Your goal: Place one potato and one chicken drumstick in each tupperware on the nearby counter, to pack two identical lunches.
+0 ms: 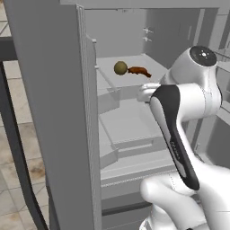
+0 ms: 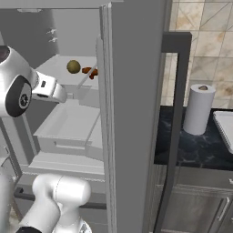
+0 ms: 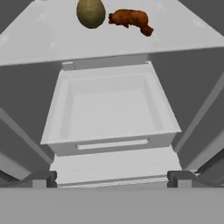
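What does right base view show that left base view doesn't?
Right base alone: a paper towel roll standing on a dark counter, a white tray edge beside it, tiled wall behind.

Left base alone: tiled floor at the left, outside the fridge door.

Both: the open fridge, the potato and chicken drumstick side by side on the shelf, an empty drawer below, and the arm reaching in.

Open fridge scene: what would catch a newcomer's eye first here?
The only colour inside the grey fridge is a potato and a brown chicken drumstick, lying side by side, apart, on a shelf. Below the shelf, a white drawer stands pulled out. On the dark counter right of the fridge door stands a paper towel roll.
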Robot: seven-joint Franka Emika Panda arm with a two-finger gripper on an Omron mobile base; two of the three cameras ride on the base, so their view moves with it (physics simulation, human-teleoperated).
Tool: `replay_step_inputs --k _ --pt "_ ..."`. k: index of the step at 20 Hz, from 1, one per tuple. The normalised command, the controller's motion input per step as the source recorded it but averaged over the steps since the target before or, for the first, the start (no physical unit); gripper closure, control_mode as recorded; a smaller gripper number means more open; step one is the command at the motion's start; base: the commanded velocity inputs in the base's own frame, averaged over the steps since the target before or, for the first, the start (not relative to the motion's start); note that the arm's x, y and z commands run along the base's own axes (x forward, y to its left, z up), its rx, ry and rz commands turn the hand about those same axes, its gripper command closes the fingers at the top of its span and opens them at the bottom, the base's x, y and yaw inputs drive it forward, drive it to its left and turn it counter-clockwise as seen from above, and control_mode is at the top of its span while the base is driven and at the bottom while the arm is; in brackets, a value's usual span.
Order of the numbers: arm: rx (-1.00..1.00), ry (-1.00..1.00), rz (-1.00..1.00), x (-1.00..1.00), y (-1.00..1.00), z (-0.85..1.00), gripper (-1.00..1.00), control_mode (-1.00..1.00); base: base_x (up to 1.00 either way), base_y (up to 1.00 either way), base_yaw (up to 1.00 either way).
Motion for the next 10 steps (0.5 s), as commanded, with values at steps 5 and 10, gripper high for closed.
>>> replay_step_inputs --k 5,10 --pt "-0.01 -0.02 0.00 0.42 -0.06 0.04 -1.00 -1.00 0.00 0.00 0.00" --pt "-0.02 -0.10 0.00 0.28 -0.17 0.00 -1.00 -1.00 0.00 0.00 0.00"
